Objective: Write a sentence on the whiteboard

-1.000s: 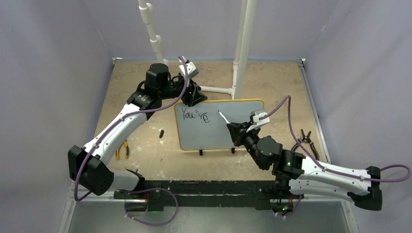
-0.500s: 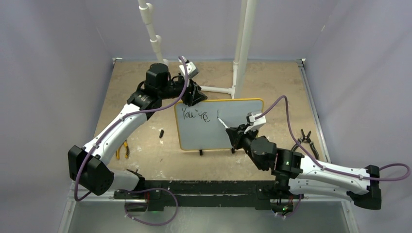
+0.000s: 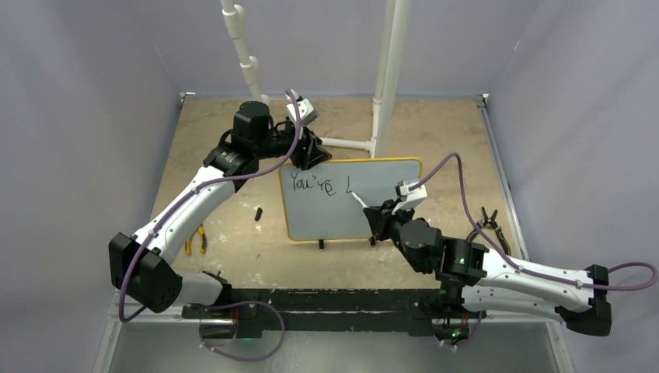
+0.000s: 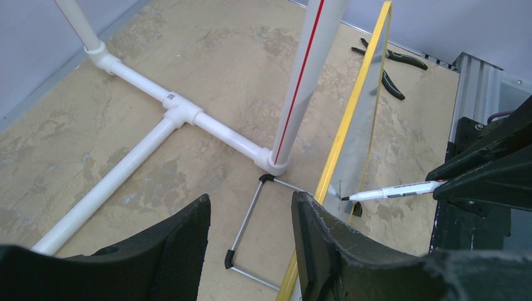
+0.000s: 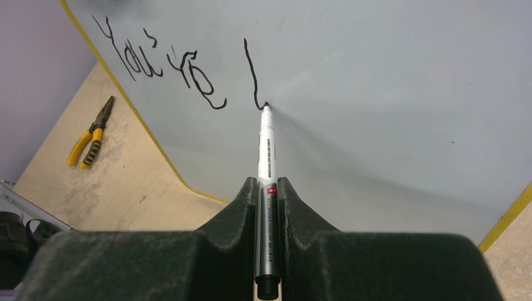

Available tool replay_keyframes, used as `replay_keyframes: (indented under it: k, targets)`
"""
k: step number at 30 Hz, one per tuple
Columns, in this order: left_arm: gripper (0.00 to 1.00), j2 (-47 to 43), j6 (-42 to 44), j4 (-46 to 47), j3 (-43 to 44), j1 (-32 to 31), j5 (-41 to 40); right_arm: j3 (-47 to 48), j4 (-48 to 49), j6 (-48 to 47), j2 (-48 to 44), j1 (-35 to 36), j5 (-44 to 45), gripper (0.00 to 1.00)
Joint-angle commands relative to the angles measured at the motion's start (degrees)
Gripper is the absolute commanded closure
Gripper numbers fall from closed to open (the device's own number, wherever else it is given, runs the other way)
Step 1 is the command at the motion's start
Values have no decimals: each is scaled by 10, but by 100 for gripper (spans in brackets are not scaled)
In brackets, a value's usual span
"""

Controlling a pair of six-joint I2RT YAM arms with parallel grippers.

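Whiteboard (image 3: pixel 388 214): propped on its feet mid-worktop (image 3: pixel 233 249); sentence (image 5: pixel 169 66) begun upper left (reads "You're l").
Marker (image 5: pixel 265 141): clamped in right gripper (image 5: pixel 266 185), tip touching board to write.
Left gripper (image 4: pixel 251 200): jaws apart at frame's top corner, likely steadying.

Enclosed on three sides by plain lilac-grey walls (image 3: pixel 78 116). Tan, scuffed table (image 3: pixel 233 249); white pipe frame (image 3: pixel 389 78) upright near its far edge. Evenly lit.
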Motion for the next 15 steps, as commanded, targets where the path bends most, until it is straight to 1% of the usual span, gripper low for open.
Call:
replay_keyframes:
  k: [1,6,10,15]
  targets:
    - [51,-6,13,4,-6,-4,9,28,9,-15,-25,-2,37,100]
    - [51,-6,13,5,-6,-4,8,18,42,-38,-36,-2,36,100]
    - [51,-6,13,4,-5,-4,7,25,29,-30,-18,-1,47,100]
    - [51,-6,14,5,-6,-4,6,31,29,-35,5,-2,40,100]
